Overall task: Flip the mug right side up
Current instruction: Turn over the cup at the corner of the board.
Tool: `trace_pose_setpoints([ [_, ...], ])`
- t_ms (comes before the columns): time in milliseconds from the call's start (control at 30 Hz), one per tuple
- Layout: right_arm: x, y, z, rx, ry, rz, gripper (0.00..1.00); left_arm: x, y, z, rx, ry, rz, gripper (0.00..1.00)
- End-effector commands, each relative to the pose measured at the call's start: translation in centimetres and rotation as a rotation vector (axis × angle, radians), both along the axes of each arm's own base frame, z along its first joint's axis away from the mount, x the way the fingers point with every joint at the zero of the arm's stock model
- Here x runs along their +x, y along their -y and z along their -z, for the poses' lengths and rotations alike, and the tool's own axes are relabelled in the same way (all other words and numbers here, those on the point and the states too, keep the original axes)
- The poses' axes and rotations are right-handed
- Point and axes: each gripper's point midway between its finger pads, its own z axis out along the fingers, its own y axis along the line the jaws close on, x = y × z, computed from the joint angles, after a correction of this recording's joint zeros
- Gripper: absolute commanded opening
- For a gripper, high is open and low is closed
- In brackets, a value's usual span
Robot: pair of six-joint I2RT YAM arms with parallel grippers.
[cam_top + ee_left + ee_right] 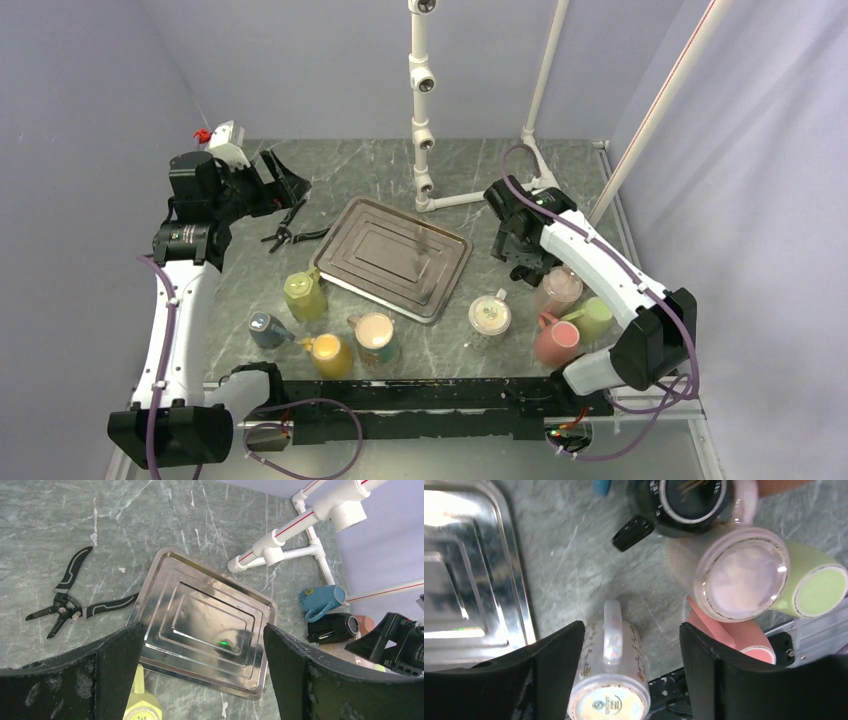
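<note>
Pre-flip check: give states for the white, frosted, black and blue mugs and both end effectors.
white mug: upside down
frosted mug: upside down
black mug: upside down
blue mug: upside down
left end effector: open, empty
right end effector: open, above white mug

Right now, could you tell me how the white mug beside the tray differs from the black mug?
Colour: the white mug is pale with small print on its side; the black mug is glossy black.
Pose: the white mug stands upside down with its base up; the black mug also stands upside down with its base showing.
Both have one handle and rest on the table, and neither is right side up.
</note>
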Motion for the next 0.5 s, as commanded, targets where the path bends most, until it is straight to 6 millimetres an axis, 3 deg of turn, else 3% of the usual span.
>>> trace_pose_setpoints([
  [0,1.8,1.3,-0.4,0.017,0.116,0.217,0.71,-0.4,0.2,-0.8,0.021,0.043,0.034,0.94],
  [467,4.2,2.9,4.2,0.007,0.133,0.52,0.49,-2.4,-0.3,0.3,0.034,0.012,-0.003,0.94],
])
